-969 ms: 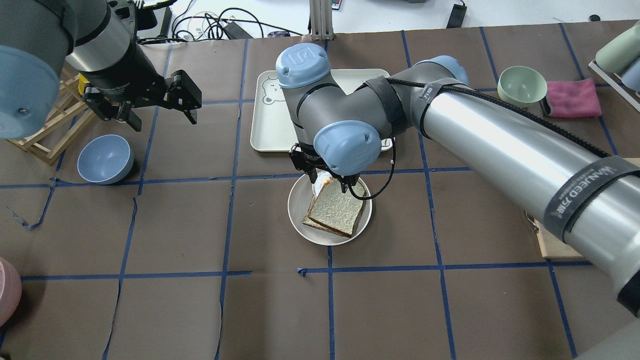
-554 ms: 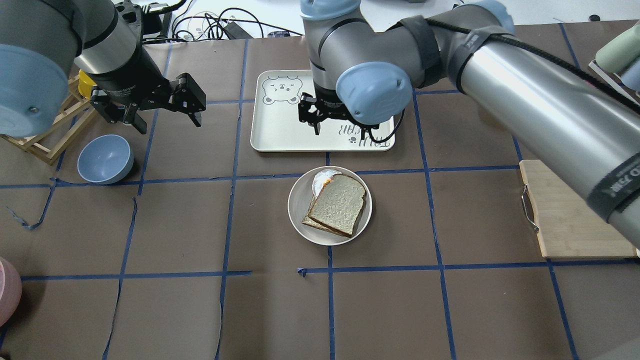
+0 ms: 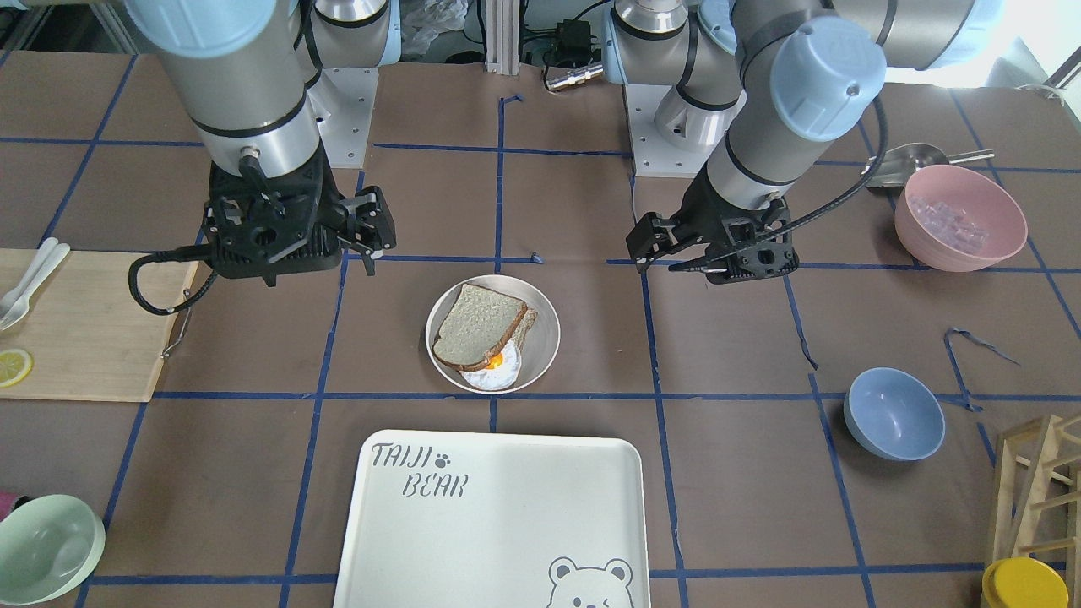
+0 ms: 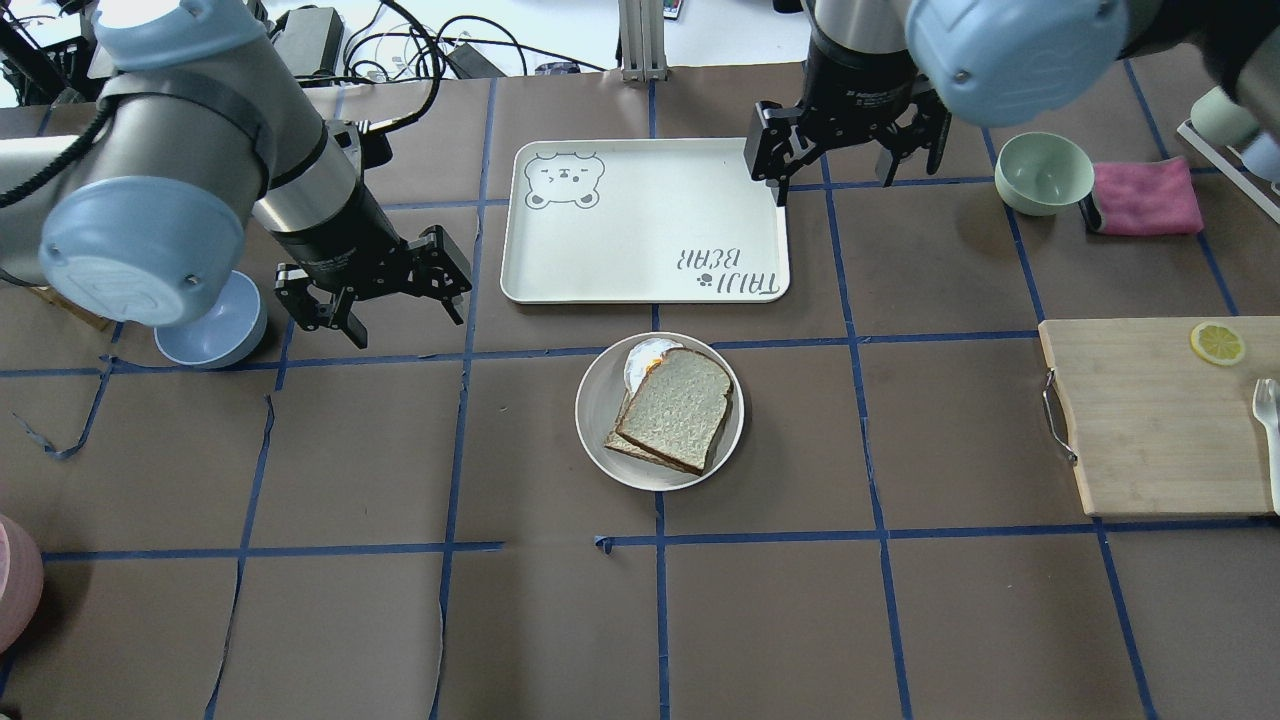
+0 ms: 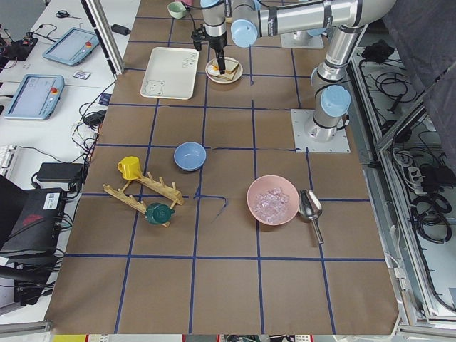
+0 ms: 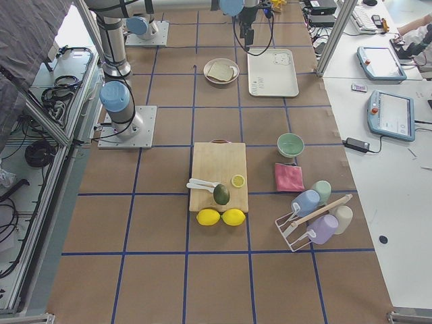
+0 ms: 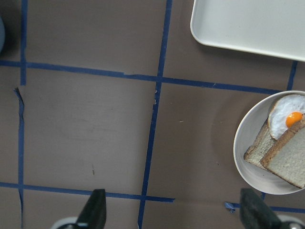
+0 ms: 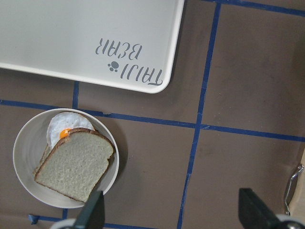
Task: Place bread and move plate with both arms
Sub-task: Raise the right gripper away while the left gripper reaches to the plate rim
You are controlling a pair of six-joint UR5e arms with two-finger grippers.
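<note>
Bread [image 4: 678,407] lies in plate [image 4: 592,425], frame centre, atop 2nd slice [image 4: 622,446] & fried egg [image 4: 640,362]. Left gripper [image 4: 405,320] hangs upper left w/ jaws apart, holding nothing. Right gripper [image 4: 832,188] sits at top by tray [image 4: 640,220] corner, jaws apart too.

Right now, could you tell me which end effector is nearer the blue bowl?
Left. The left end effector hovers beside the blue bowl, on its tray side; the right end effector is far off, past the tray.
</note>
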